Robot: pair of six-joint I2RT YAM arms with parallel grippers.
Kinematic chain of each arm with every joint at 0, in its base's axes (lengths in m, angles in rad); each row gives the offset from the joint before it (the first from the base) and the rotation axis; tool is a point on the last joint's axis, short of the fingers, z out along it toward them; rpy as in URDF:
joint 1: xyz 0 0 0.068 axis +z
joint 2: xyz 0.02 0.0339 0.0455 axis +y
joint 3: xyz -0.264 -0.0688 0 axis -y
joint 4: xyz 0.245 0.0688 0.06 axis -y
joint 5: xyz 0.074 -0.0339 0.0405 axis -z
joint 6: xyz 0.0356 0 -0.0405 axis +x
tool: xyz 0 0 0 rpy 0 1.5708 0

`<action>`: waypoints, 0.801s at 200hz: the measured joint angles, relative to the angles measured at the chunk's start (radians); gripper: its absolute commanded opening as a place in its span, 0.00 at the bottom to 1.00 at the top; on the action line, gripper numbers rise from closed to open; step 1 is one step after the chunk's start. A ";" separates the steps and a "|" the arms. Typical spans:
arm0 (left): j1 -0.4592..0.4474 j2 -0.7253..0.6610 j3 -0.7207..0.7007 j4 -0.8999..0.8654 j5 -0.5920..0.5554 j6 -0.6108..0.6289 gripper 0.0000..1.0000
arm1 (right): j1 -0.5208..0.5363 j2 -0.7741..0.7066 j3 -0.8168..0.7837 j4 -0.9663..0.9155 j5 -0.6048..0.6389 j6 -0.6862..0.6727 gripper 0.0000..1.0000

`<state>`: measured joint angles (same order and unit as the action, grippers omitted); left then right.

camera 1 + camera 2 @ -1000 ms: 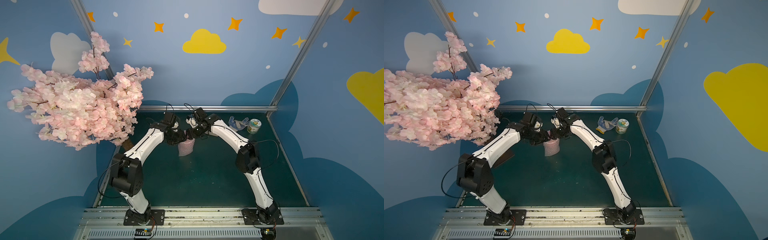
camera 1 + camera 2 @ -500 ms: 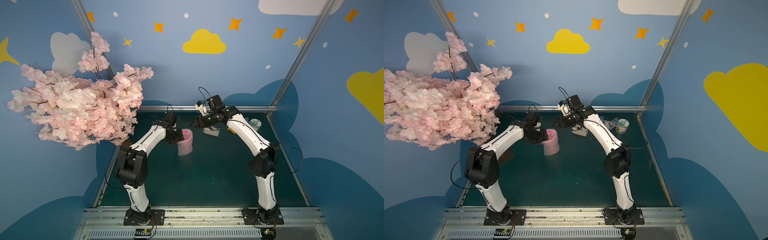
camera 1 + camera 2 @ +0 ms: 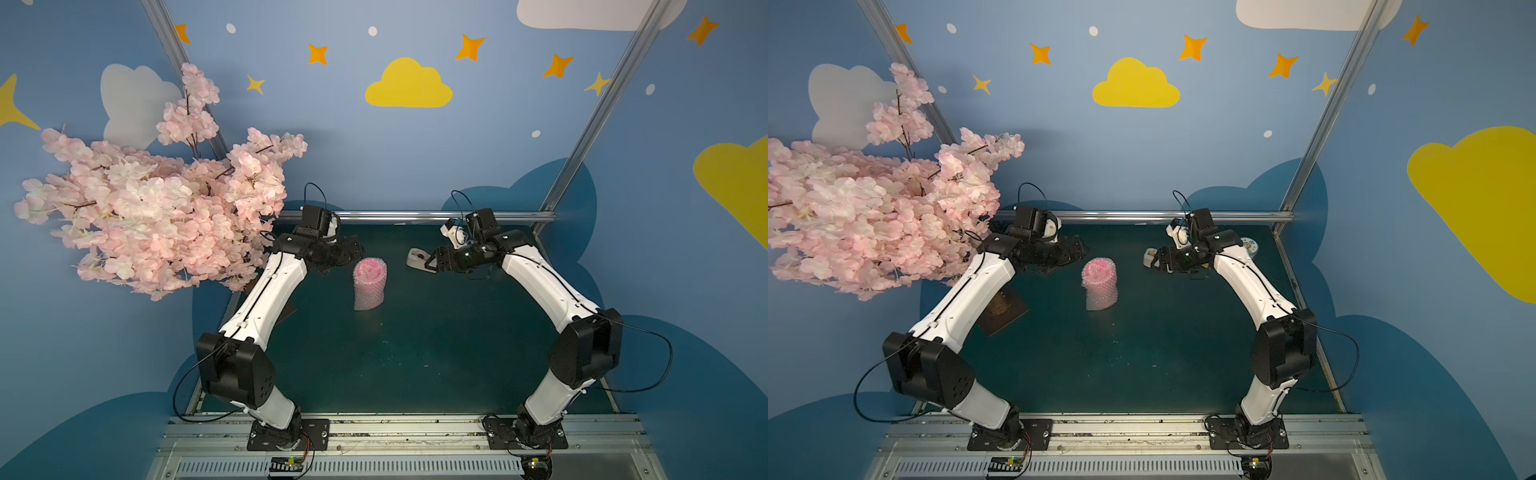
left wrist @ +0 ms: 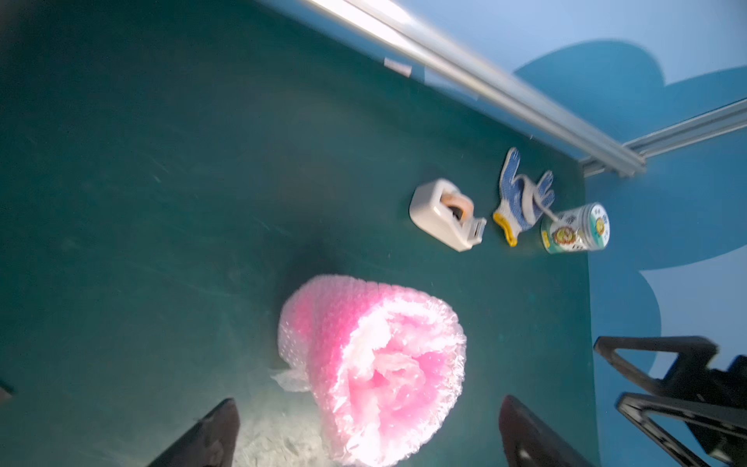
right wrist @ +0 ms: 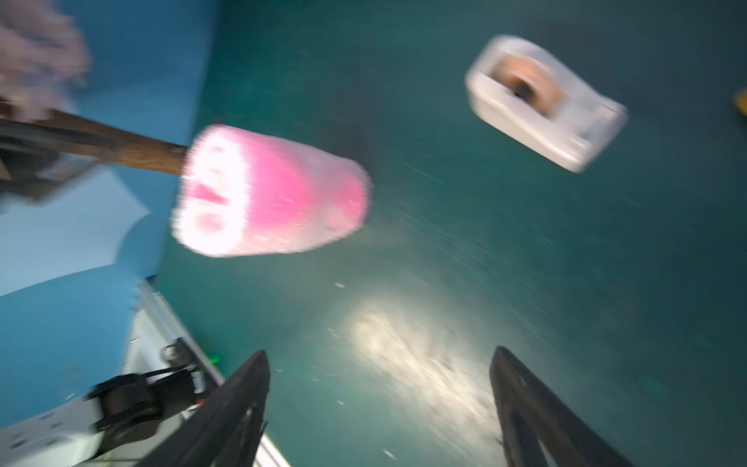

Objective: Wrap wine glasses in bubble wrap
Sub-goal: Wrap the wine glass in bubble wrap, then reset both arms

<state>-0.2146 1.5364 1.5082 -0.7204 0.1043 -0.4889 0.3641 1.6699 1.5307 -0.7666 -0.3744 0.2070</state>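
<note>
At mid-table, slightly toward twelve o'clock, your hot-pink plastic goblet (image 4: 323, 315) stands rolled inside the translucent bubble-wrap sheet (image 3: 369, 291), so wrapping looks done. The left gripper (image 4: 368, 400), at its ten o'clock, and the right gripper (image 5: 380, 351), at two o'clock by the beige plastic tape dispenser (image 3: 417, 257), both gape wide and empty; taping may remain.

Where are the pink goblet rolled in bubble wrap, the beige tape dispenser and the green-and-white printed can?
Pink goblet rolled in bubble wrap (image 3: 369, 291): a top view, middle of the wrapped side.
Beige tape dispenser (image 4: 434, 218): left wrist view, its side wall.
Green-and-white printed can (image 4: 566, 234): left wrist view, its printed side.
</note>
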 measured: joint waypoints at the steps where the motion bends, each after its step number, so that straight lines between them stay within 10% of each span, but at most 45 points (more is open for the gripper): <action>1: 0.000 -0.004 -0.005 0.004 -0.004 0.000 1.00 | -0.005 -0.008 -0.013 0.005 0.008 -0.003 0.85; 38: 0.037 -0.240 -0.600 0.485 -0.349 0.185 0.99 | -0.074 -0.300 -0.502 0.296 0.317 -0.084 0.85; 65: 0.108 -0.171 -0.945 0.774 -0.444 0.260 1.00 | -0.120 -0.370 -0.824 0.596 0.507 -0.121 0.85; 125: 0.214 -0.028 -1.078 1.339 -0.320 0.410 1.00 | -0.217 -0.229 -0.954 0.976 0.566 -0.204 0.81; 160: 0.235 0.011 -1.125 1.464 -0.237 0.436 1.00 | -0.328 -0.204 -0.996 1.194 0.446 -0.222 0.95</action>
<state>0.0204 1.5471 0.3832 0.7433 -0.1326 -0.0532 0.0364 1.4658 0.5350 0.4278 0.0715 -0.0151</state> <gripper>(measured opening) 0.996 0.945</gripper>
